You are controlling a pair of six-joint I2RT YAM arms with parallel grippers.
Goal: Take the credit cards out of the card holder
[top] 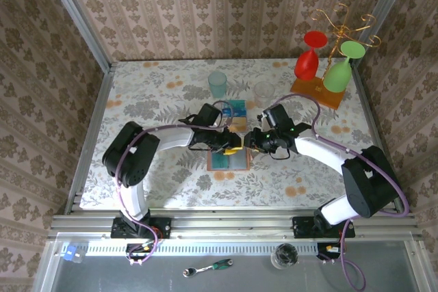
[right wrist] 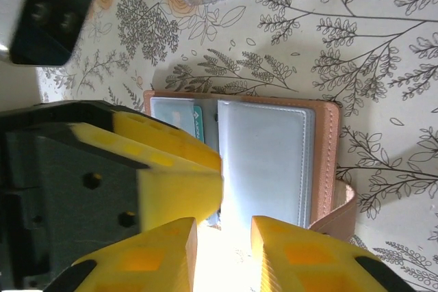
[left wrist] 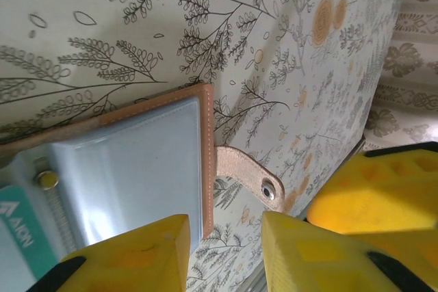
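The card holder (top: 226,161) lies open like a book on the flowered table between my two arms. Its brown-edged, grey-blue sleeve pages (right wrist: 274,162) face up, and a strap with a snap (left wrist: 250,176) sticks out from one edge. A blue-teal credit card (right wrist: 198,124) sits in a sleeve near the spine, also visible as a teal corner (left wrist: 17,230). My left gripper (left wrist: 226,227) hangs open over the holder's edge (left wrist: 205,162), one finger above a sleeve page. My right gripper (right wrist: 224,227) is open at the holder's near side, glare between its jaws. Both grippers (top: 231,147) (top: 250,143) nearly meet.
Behind the holder lies a teal rectangle (top: 236,109) with a tan piece at its near end. Further back stand a teal cup (top: 217,83) and a clear glass (top: 264,89). A rack on an orange base (top: 316,94) holds a red glass (top: 308,59) and a green one (top: 340,70).
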